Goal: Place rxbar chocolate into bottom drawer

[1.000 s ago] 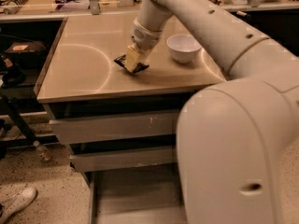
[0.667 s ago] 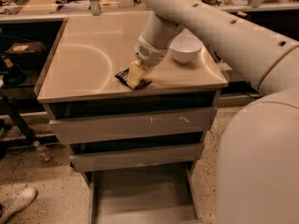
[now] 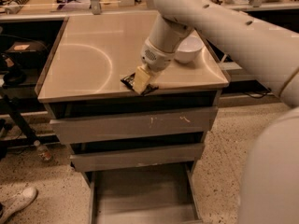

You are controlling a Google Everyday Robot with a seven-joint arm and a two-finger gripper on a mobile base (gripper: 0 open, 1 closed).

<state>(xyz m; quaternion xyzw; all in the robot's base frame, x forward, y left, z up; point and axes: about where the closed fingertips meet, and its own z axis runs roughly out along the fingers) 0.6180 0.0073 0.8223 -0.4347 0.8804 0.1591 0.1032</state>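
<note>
The hand (image 3: pixel 141 80), cream-yellow, sits at the centre of the frame on the front edge of the tan counter (image 3: pixel 88 55) (a pale curved streak crosses its top), over the black wrapper of the rxbar chocolate (image 3: pixel 126 80). The arm (image 3: pixel 224 22) is off-white with small dark dots. The bowl (image 3: pixel 189 50) is white. The bottom drawer (image 3: pixel 140 190) is plain grey; the drawer fronts (image 3: pixel 135 125) above it are grey with pale scratches. The floor (image 3: pixel 42 181) is beige, speckled dark
</note>
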